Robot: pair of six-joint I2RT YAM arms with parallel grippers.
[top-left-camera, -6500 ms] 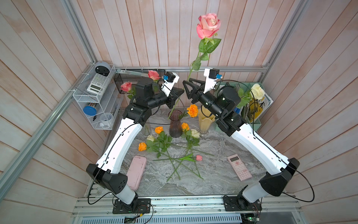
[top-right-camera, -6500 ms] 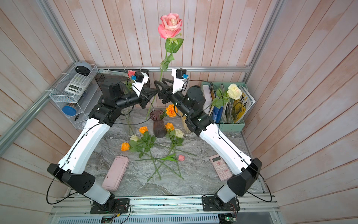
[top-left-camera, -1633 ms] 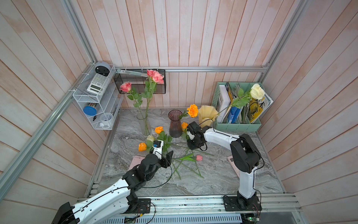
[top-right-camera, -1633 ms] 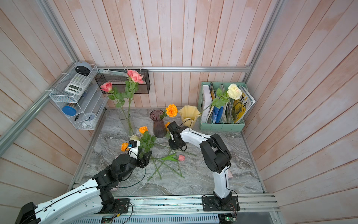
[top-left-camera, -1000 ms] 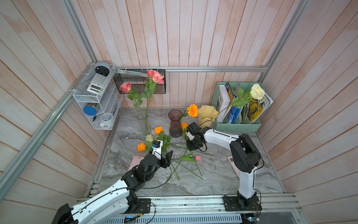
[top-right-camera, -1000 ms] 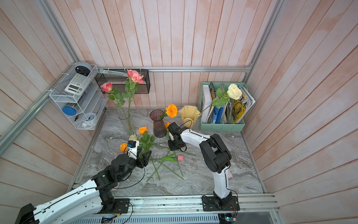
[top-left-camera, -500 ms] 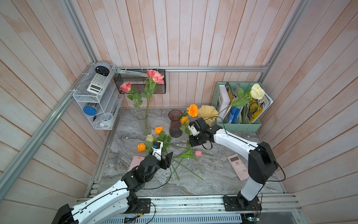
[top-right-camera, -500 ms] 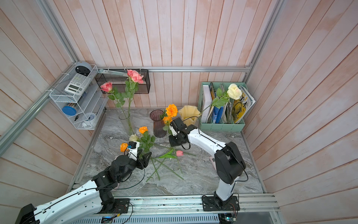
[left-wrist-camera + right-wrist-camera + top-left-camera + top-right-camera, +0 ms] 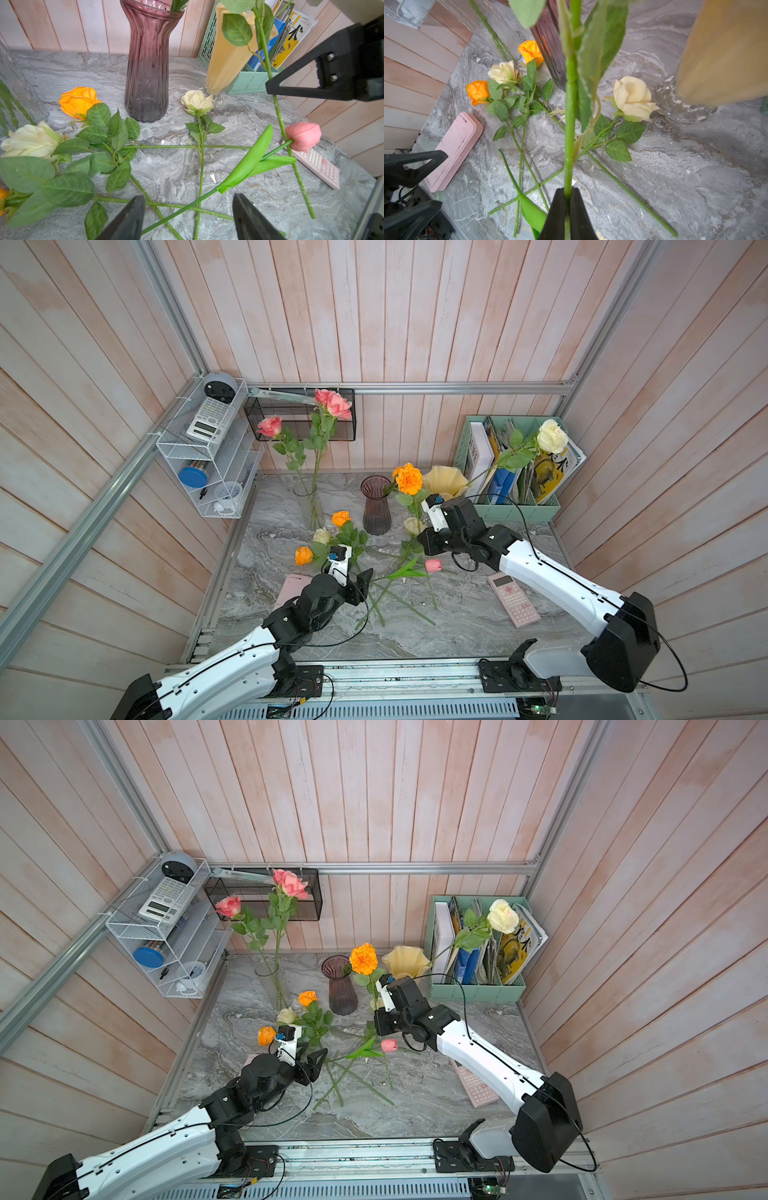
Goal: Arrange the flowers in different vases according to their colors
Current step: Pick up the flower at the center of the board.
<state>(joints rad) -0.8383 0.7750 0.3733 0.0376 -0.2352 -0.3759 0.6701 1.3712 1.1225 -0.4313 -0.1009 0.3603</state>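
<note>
Right wrist: right hand (image 9: 568, 192) clamps green stem (image 9: 569, 135) | left wrist: left hand (image 9: 189, 200) spread, empty

Place: robot lab cell dressed as a desk corner
Walls: pale plank panels (image 9: 374, 323) in aluminium frame (image 9: 415, 388)
Base: marble-look counter (image 9: 457, 626); arm bases (image 9: 299, 680) on metal rail (image 9: 395, 674)
Props: wire shelf (image 9: 178, 448), file holder (image 9: 515, 512), calculator (image 9: 513, 599)

There are three vases (image 9: 376, 506), three pink roses (image 9: 270, 425), one pink tulip (image 9: 433, 565), four orange flowers (image 9: 340, 517), three cream roses (image 9: 552, 437), two calculators (image 9: 513, 599), one pink case (image 9: 291, 589), one green file box (image 9: 515, 512).
</note>
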